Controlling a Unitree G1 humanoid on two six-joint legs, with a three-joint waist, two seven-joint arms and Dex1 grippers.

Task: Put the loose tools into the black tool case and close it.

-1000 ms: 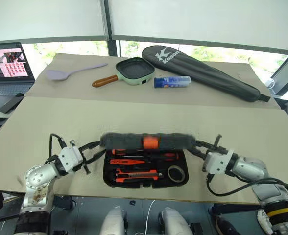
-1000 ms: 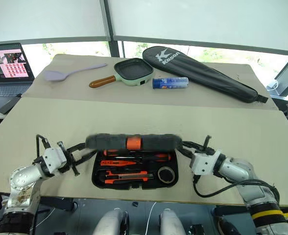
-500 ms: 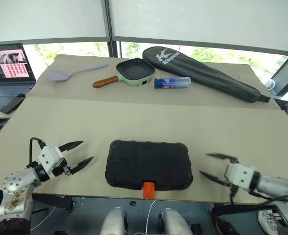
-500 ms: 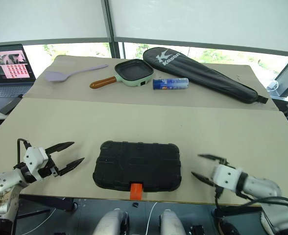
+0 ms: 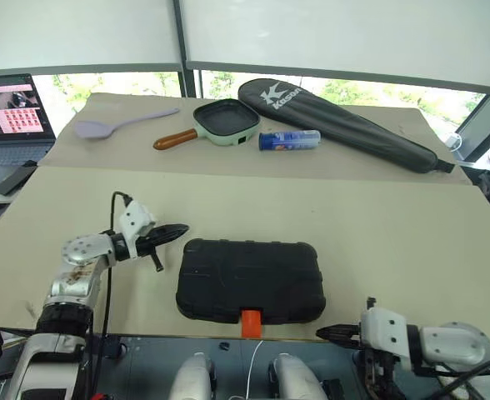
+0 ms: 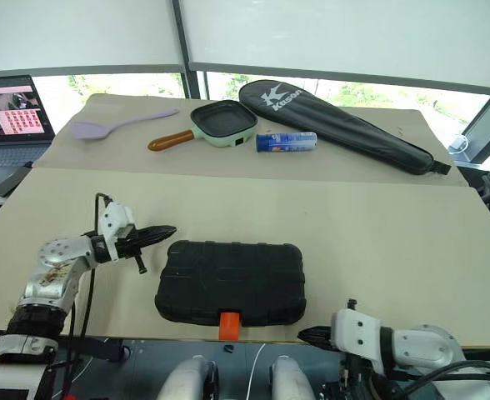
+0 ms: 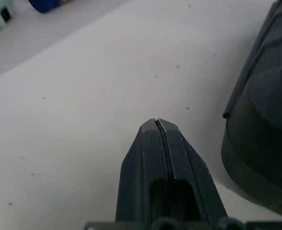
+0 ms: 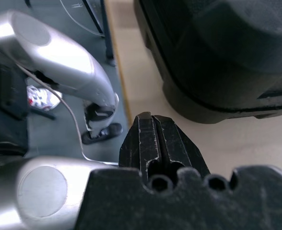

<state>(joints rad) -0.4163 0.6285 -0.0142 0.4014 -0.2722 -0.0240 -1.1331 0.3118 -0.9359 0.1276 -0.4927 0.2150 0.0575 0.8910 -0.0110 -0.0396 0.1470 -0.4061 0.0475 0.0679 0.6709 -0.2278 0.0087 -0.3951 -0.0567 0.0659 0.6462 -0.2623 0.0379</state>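
Observation:
The black tool case lies closed near the table's front edge, lid down, its orange latch hanging over the edge. The loose tools are hidden. My left gripper is shut and empty, pointing at the case's far left corner with a small gap to it. The left wrist view shows its closed tips over bare table beside the case. My right gripper is shut and empty, low at the table's front edge by the case's near right corner.
Along the back of the table lie a lilac spatula, a green pan with a brown handle, a blue tube and a long black racket bag. A laptop stands on the far left.
The case lid came down a second ago and stays closed. Both grippers have shut. The left one moved forward toward the case's far left corner; the right one drew back to the table's front edge.

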